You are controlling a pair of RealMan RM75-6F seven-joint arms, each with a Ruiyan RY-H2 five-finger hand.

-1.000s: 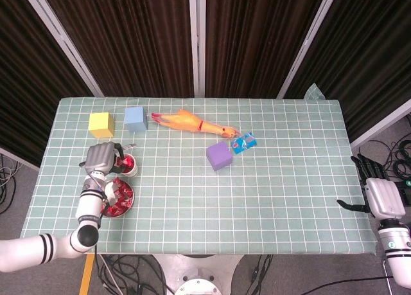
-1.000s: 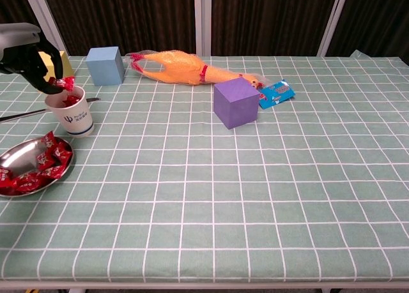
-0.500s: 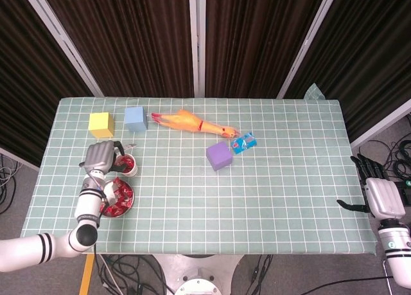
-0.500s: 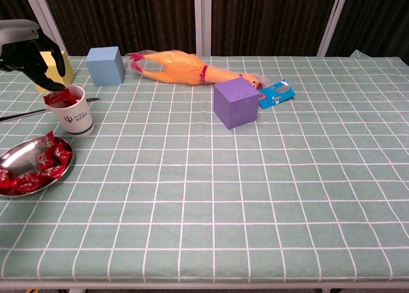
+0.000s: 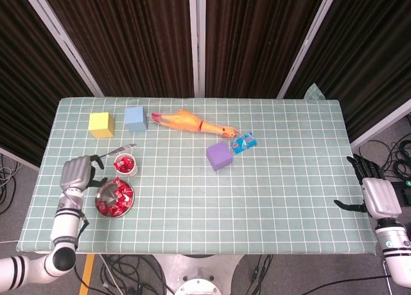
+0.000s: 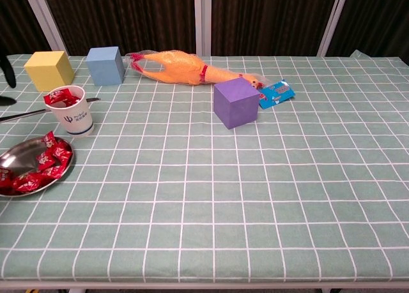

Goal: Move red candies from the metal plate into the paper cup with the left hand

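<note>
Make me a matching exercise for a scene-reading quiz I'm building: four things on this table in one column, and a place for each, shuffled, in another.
Things:
1. paper cup
2. purple cube
3. yellow cube
4. metal plate

Places:
A. beside the blue packet
B. left of the blue cube
C. nearest the left hand
D. between plate and blue cube

Pairs: 1-D, 2-A, 3-B, 4-C

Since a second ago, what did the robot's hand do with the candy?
The left hand let go of the red candy it pinched over the paper cup; the candy now lies in the cup. The hand then pulled back to the table's left edge, beside the metal plate, holding nothing. The right hand, blocks and rubber chicken stayed put.
</note>
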